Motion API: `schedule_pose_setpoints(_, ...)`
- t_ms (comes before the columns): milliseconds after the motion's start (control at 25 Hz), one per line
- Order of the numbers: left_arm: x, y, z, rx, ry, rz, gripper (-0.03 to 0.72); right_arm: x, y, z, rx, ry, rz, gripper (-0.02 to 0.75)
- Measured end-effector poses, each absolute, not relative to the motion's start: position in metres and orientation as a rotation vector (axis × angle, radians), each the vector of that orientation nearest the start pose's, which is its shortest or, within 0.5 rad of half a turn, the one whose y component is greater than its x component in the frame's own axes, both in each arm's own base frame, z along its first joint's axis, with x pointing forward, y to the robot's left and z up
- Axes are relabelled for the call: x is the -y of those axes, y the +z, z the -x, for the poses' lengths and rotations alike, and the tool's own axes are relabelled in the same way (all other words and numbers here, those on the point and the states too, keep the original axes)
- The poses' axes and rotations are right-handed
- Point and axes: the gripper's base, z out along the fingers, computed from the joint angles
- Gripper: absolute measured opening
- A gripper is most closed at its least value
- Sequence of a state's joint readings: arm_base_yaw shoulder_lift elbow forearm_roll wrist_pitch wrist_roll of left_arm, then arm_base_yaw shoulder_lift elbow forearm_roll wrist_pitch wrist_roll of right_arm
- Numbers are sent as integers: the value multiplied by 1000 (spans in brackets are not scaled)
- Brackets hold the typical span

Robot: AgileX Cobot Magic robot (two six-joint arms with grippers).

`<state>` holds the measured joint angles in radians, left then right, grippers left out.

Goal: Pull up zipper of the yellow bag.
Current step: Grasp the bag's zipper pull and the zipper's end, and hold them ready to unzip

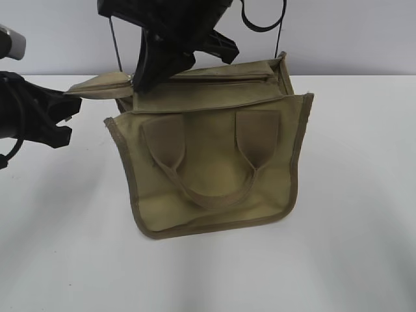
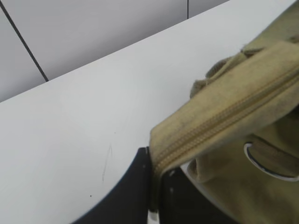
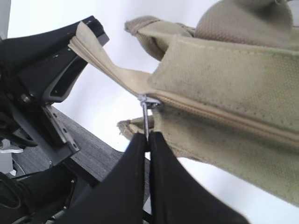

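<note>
The yellow bag (image 1: pixel 214 172) is a khaki canvas tote with brownish trim and two looped handles, standing mid-table. Its zipper (image 3: pixel 219 116) runs along the top panel. The silver pull tab (image 3: pixel 145 114) sits near the zipper's left end, beside the end tab (image 1: pixel 97 84). My right gripper (image 3: pixel 148 135) is shut on the pull tab; in the exterior view it (image 1: pixel 140 79) hangs over the bag's top left. My left gripper (image 2: pixel 156 186) is shut on the zipper's fabric end tab (image 2: pixel 187 135) and holds it stretched out to the left (image 1: pixel 65 97).
The white table (image 1: pixel 65 247) surrounds the bag. A pale wall (image 1: pixel 364 32) stands behind. The right arm's black body (image 1: pixel 169 19) and its cable hang above the bag's back edge.
</note>
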<state>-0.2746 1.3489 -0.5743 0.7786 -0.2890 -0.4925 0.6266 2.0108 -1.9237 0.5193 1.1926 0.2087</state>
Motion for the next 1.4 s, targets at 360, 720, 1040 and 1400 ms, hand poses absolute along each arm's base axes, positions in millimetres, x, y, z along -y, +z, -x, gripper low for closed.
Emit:
schedule_pose_setpoints(360, 89, 224, -248, -1928, -218, -663, 0, -290, 319, -328, -2828, 951, 419, -15)
schedule_pose_setpoints(720, 89, 228, -247, -1918, -218, -656, 0, -287, 310, -327, -2864, 920, 377, -15)
schedule_pose_setpoints(1040, 85, 229, -245, -1946, -194, -626, 0, -279, 308, -330, -2845, 765, 410, -15)
schedule_pose_setpoints(1400, 85, 228, -245, -1959, -188, -618, 0, -270, 305, -337, -2830, 645, 418, -14)
